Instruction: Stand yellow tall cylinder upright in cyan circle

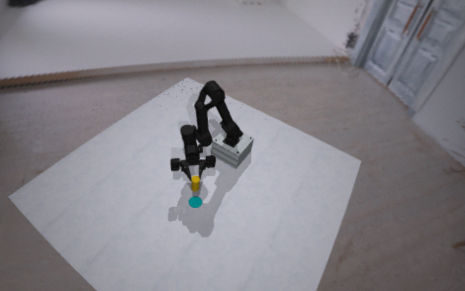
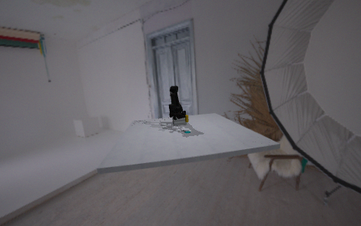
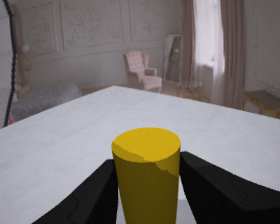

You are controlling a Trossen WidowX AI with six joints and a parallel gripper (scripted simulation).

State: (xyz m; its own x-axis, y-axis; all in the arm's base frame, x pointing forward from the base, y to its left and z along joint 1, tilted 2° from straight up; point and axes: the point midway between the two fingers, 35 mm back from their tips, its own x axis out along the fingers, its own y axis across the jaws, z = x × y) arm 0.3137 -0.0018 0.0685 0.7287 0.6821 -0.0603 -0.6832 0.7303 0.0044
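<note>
My gripper (image 1: pixel 195 174) is shut on the yellow tall cylinder (image 1: pixel 195 183) and holds it upright above the white table. The cyan circle (image 1: pixel 195 202) lies on the table just below and in front of the cylinder. In the exterior view the cylinder (image 2: pixel 187 118) is a small yellow spot beside the arm, above the cyan circle (image 2: pixel 187 131).
The arm's grey base block (image 1: pixel 232 147) stands on the table behind the gripper. A chair with a white fur cover (image 2: pixel 277 165) and a large light reflector (image 2: pixel 326 88) stand off the table to the right.
</note>
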